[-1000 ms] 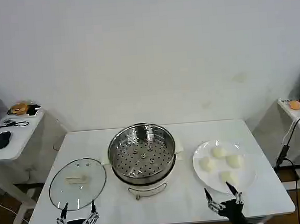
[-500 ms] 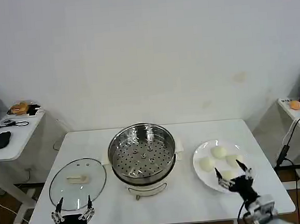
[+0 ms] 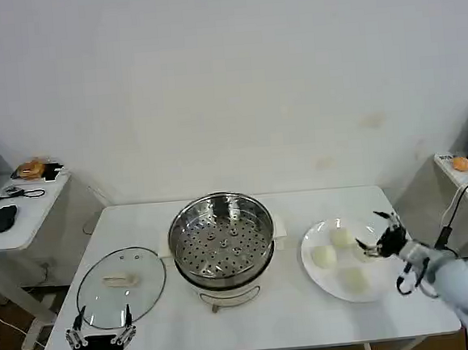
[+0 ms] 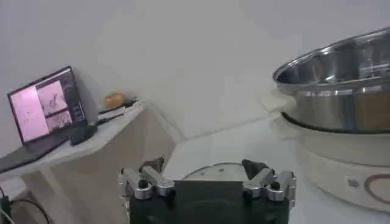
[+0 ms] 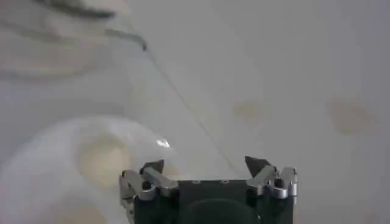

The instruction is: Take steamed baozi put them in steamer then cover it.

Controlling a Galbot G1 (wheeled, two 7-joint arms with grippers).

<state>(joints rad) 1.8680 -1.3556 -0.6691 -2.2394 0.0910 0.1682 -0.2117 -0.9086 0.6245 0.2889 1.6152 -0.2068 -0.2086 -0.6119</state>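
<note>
The steamer, a shiny steel pot with a perforated tray on a white base, stands open at the table's middle and holds nothing. Several steamed baozi lie on a white plate to its right: one at the back, one on the left, one at the front. My right gripper hovers open over the plate's right side, partly hiding another bun. In the right wrist view, a baozi lies ahead of the open right gripper. My left gripper waits open at the table's front left.
The glass lid lies flat left of the steamer, just beyond the left gripper. In the left wrist view the steamer stands to one side. Side tables flank the white table: one with a mouse, one with a cable.
My right gripper moved from the front edge and swung right and back, over the plate's right side. The left gripper rose a little at the front left.
</note>
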